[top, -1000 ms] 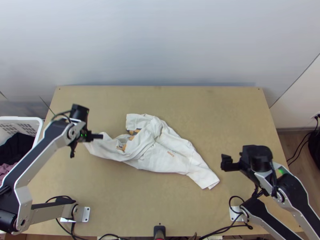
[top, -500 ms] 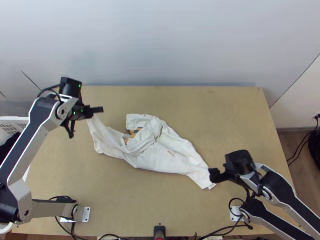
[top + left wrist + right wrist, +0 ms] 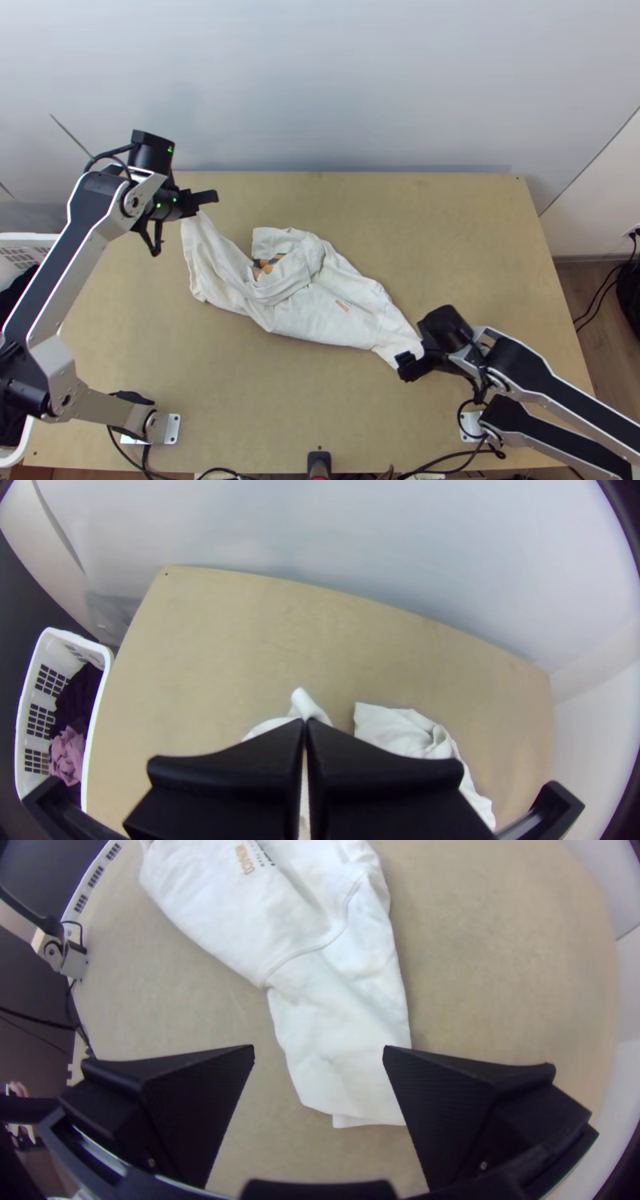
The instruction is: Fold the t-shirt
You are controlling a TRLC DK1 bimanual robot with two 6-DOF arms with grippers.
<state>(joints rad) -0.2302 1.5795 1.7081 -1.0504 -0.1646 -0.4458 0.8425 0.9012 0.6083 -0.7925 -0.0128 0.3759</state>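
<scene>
Spreading looks like your step in hand; no deliberate fold shows. The t-shirt [image 3: 344,324] lies in a slanting strip across the middle of the table [image 3: 448,232], rumpled, its far part heaped loosely around a dark-and-orange patch [image 3: 268,266]. Your left gripper [image 3: 305,723], near the table's far left, has its fingers pressed together on one end of the cloth; a small tip pokes out past them, and the fabric runs down from there toward the heap. Which part of the garment that is, you cannot tell. Your right gripper [image 3: 319,1050] sits at the opposite end, near side, fingers spread, with what looks like a sleeve [image 3: 340,1067] lying flat between them, unpinched. Next move, as I read it: bring the right fingers together low on that end, check you have both layers, then draw the two ends apart gently to pull the heap out. Watch for a shallow bite; the cloth could slip and leave you dragging the bundle sideways.
</scene>
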